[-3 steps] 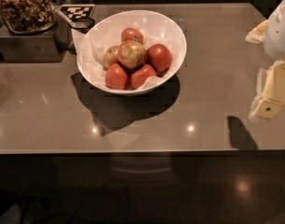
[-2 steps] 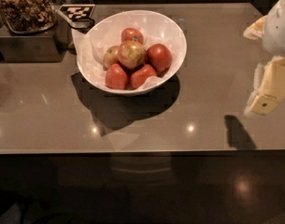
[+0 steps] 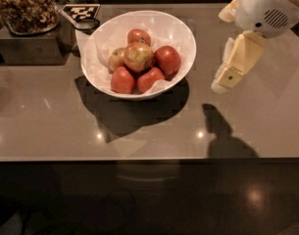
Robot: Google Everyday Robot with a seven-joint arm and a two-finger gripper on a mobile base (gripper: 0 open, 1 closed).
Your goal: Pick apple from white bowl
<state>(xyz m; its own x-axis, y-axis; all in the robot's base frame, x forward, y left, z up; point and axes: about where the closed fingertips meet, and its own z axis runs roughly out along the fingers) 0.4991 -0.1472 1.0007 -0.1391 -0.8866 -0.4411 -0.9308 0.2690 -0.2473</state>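
Note:
The white bowl stands on the grey table, left of centre, lined with crumpled white paper. In it, on top of the pile, sits the apple, large, yellow-green with a red-orange blush. Around it lie several smaller red apples and a small pale yellowish apple. My gripper hangs at the right, above the table, well to the right of the bowl and apart from it. It holds nothing.
A dark square container of brown bits stands at the back left. A black-and-white marker card lies behind the bowl. The table's front edge runs across the lower part of the view.
My gripper has shifted left, toward the bowl. The bowl and apples have not moved.

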